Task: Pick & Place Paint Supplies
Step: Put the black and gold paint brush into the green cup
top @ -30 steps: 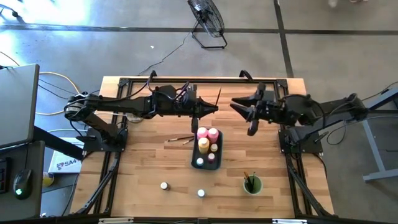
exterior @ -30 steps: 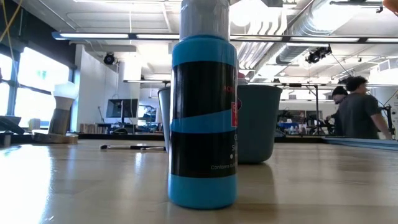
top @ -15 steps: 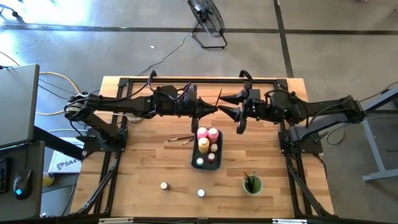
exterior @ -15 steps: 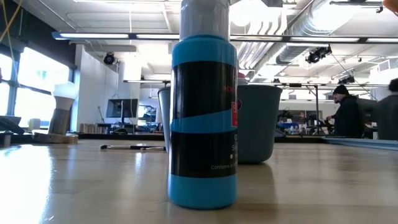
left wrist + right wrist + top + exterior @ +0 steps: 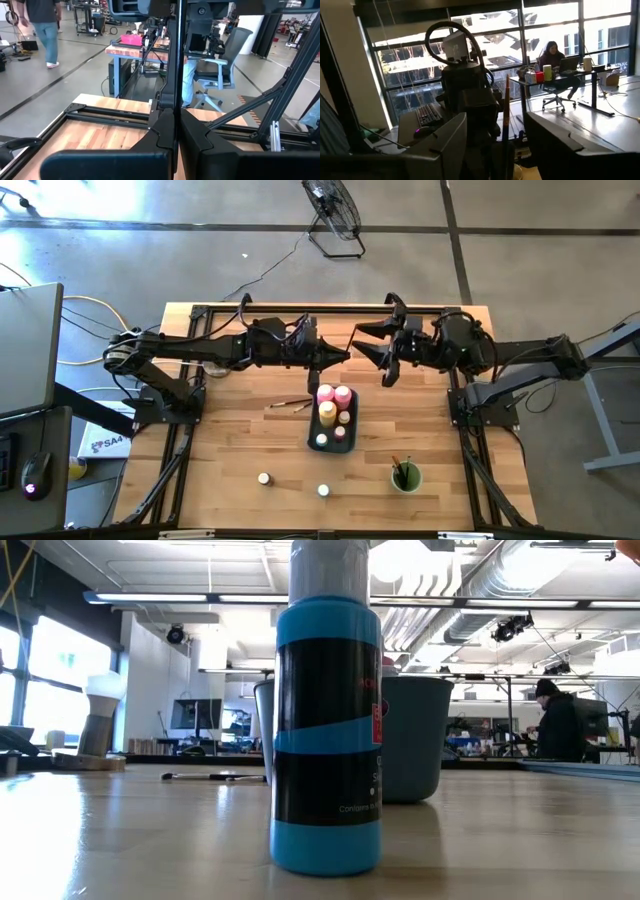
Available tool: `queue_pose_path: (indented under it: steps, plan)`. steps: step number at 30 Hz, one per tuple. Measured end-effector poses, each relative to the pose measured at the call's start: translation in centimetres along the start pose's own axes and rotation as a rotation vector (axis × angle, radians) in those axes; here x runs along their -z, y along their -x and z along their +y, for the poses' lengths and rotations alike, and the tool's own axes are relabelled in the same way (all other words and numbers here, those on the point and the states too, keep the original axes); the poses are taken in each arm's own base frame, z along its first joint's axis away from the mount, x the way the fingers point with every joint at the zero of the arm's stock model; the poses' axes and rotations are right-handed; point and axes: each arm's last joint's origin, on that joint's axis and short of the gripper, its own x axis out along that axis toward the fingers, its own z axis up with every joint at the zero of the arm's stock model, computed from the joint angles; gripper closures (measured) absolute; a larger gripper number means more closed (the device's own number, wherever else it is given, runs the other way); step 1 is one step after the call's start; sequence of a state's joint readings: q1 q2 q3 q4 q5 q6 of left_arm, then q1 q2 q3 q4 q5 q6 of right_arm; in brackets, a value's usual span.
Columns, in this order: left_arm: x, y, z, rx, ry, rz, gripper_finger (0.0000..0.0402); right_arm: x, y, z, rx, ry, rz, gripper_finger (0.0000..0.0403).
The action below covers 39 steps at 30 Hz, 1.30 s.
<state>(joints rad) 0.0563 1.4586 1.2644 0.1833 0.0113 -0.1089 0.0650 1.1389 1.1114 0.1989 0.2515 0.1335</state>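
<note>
My left gripper [image 5: 340, 356] is over the table's middle, far of the tray, shut on a thin brown-handled paintbrush [image 5: 351, 336]. In the right wrist view the paintbrush [image 5: 506, 110] stands upright in front of the left arm. My right gripper [image 5: 371, 357] is open just right of it, and its fingers [image 5: 445, 145] stand wide on either side without touching. The blue-grey tray [image 5: 313, 430] holds pink bottles [image 5: 334, 394], a yellow bottle [image 5: 327, 413] and tiny jars. Two more jars [image 5: 264, 478] stand near the near edge, and loose brushes [image 5: 290, 403] lie left of the tray. My left gripper pinches the paintbrush's thin handle [image 5: 177, 75] between its two fingers [image 5: 165, 125]. The fingers come level from the table's left and lie across the handle. The brush is lifted clear of the table and stands almost upright, most of its length rising above the fingers.
A round green cup [image 5: 405, 476] with brushes in it stands near the near right. A blue bottle [image 5: 327, 730] fills the low view close to the camera, with the blue-grey tray [image 5: 412, 735] behind it. Black frame rails run along the far and side edges. People show in the room behind.
My right gripper has moved toward the table's left, closing on the left gripper and the held paintbrush, and has stayed open. The left arm and the brush have kept still.
</note>
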Motion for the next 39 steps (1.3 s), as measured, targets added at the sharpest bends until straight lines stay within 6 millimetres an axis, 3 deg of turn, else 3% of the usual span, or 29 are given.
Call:
queue_pose_path:
  steps: [15, 39]
  plan:
    - [0.0, 0.0, 0.0, -0.001, 0.0, 0.002, 0.04, 1.2, -1.6, -0.1, -0.029, 0.009, 0.012, 0.0233]
    - [0.1, 0.0, 0.0, 0.0, 0.0, 0.008, 0.04, 1.0, -1.6, -0.1, -0.005, 0.006, -0.015, 0.0382]
